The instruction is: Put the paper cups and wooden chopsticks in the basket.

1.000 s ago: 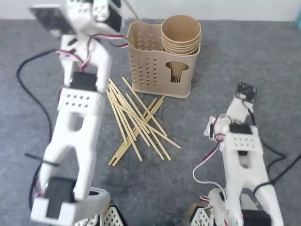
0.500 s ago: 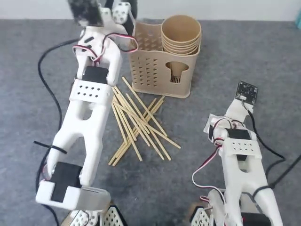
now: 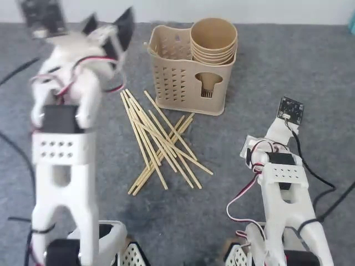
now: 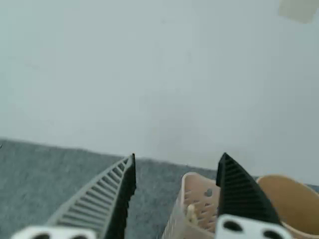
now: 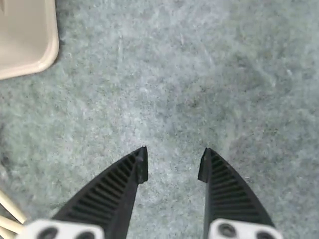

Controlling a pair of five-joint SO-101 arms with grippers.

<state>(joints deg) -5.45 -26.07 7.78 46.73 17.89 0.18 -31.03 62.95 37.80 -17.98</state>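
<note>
Cups look done: the paper cups (image 3: 213,39) sit nested in one stack in the right-hand compartment of the basket (image 3: 188,83). One wooden chopstick is in the left compartment; the rest are out, in a loose crossed pile on the grey desk (image 3: 277,66) just in front of the basket. The farthest tips lie close to its base, and I can't tell if they touch.

The left claw (image 3: 108,25) is spread wide with nothing in it. It is held high beside the basket's left wall and points at the back wall rather than down. The right claw (image 5: 174,152) is also spread and empty, low over bare desk, well apart from the pile.

Risks, as I judge them:
- The sticks overlap, so pinching one likely drags or flicks its neighbours and scatters the pile.
- They are thin and round. A grab off the middle lets a stick pivot or slip out on the lift.
- A long stick carried flat may catch the basket rim, so it probably needs tilting end-down into the left compartment.
- The basket looks light and the left arm is just beside it. A swing down toward the pile could nudge or tip it, cups and all.
- The pile lies between both arms, so if both reach in at once they could collide.
</note>
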